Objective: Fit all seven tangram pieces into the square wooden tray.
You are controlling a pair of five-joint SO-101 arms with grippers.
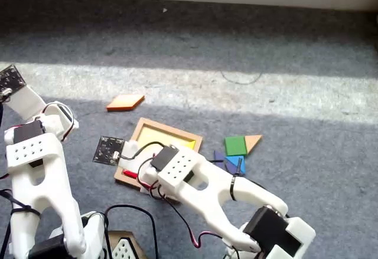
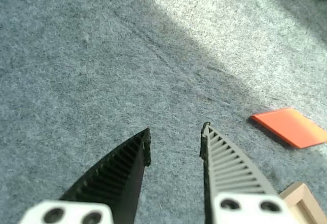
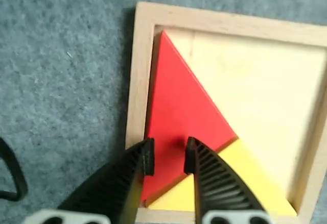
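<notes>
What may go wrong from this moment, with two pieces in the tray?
The right tool hangs narrowly open over the red triangle, near its seam with the yellow triangle; lifting away may nudge either out of place. The orange parallelogram lies flat on the carpet, apart from the wooden tray; it may slip when gripped.

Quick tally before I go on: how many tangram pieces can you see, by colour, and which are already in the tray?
Red piece: 1, in the tray
Yellow piece: 1, in the tray
Orange piece: 1
Green piece: 1
Tan piece: 1
Blue piece: 1
Purple piece: 1
Total: 7 (2 in the tray, 5 outside it)
</notes>
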